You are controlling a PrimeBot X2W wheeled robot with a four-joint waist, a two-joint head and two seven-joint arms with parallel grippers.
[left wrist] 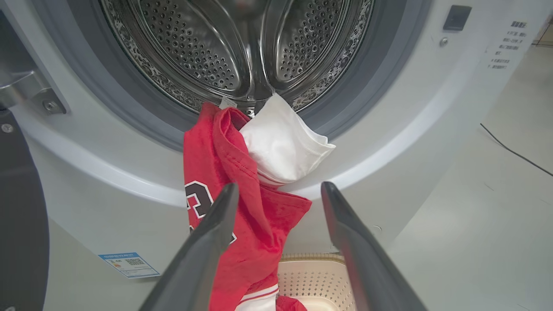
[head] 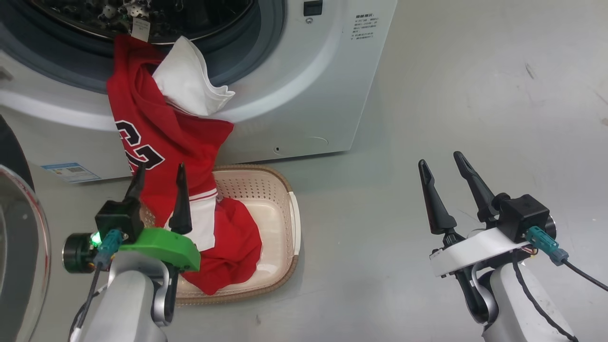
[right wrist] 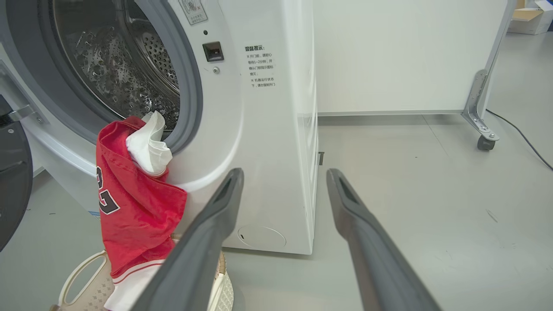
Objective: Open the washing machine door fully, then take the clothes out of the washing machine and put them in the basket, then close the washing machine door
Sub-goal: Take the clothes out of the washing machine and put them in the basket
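The washing machine [head: 304, 95] stands with its door [head: 19, 247] swung open at the far left. A red-and-white jersey [head: 156, 137] of the clothes hangs from the drum's lip [left wrist: 242, 99] down into the basket [head: 280, 190] on the floor below. More red fabric [head: 232, 242] lies in the basket; I cannot tell whether it is a separate garment. My left gripper [head: 159, 178] is open just in front of the hanging jersey [left wrist: 259, 233], with nothing gripped. My right gripper [head: 440, 159] is open and empty over bare floor to the right, facing the machine's corner [right wrist: 268, 151].
A blue label sticker [head: 71, 172] marks the machine's lower front. Grey floor [head: 475, 95] stretches to the right. A white panel on a caster [right wrist: 486, 142] stands behind the machine, with a black cable [right wrist: 518, 134] on the floor beside it.
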